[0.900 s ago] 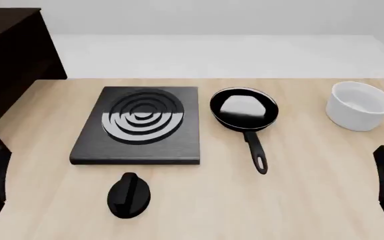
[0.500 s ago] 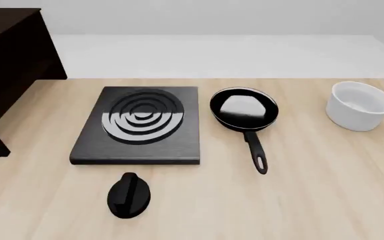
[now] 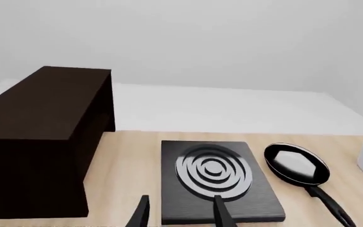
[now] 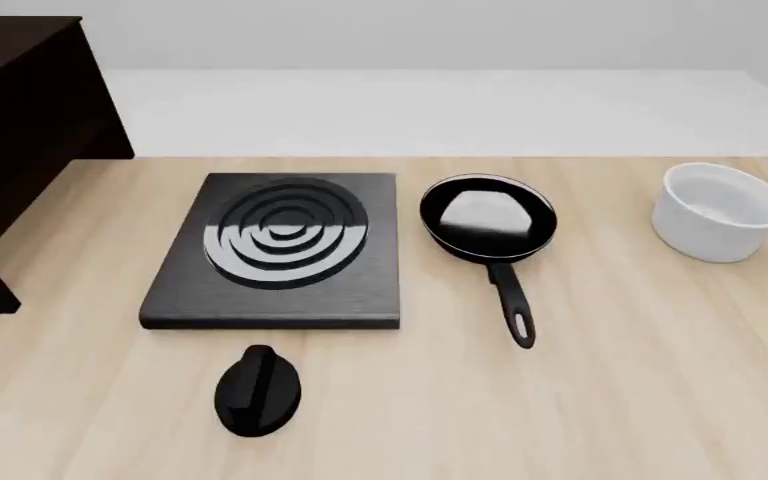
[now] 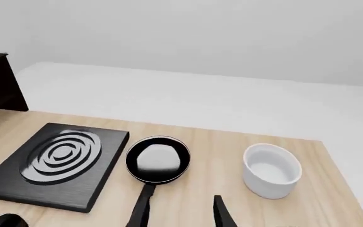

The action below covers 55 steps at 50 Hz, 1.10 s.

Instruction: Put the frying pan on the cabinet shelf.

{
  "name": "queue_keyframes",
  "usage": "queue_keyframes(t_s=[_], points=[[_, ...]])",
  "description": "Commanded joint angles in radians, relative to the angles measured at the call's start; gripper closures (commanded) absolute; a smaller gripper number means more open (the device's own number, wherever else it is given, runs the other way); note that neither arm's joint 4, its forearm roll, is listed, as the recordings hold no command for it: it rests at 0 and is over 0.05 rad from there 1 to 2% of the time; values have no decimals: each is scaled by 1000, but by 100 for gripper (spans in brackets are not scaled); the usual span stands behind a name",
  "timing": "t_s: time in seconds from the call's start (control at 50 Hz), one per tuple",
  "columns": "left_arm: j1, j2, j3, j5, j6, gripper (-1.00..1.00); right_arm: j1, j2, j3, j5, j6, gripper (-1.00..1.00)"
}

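Front view: frying pan (image 4: 488,218) just right of stove plate (image 4: 279,249), rigid, glossy, likely slippery, best pinched at long handle (image 4: 510,301); both grippers' fingers (image 5: 220,213) spread, empty.

Cabinet (image 4: 17,150) cut off at edge.

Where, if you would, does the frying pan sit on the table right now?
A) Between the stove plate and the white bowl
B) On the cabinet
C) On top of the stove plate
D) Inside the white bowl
A: the frying pan rests on the bare table, right of the stove plate and left of the white bowl, touching neither, handle toward the camera.
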<state>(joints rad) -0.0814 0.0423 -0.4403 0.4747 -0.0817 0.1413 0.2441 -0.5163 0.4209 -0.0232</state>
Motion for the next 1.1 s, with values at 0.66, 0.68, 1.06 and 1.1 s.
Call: queue_keyframes(t_s=[0.66,0.68,1.06,1.1], points=[[-23,81,-90,54,-59,-100,285,652,-283,213,170,-100],[-25,82,-96,55,-53,-100,281,665,-290,210,174,-100],[-51,86,-105,66,-61,-100,229,885,-348,138,79,-100],[-69,82,-104,73,-95,-100,218,905,-368,133,82,-100]])
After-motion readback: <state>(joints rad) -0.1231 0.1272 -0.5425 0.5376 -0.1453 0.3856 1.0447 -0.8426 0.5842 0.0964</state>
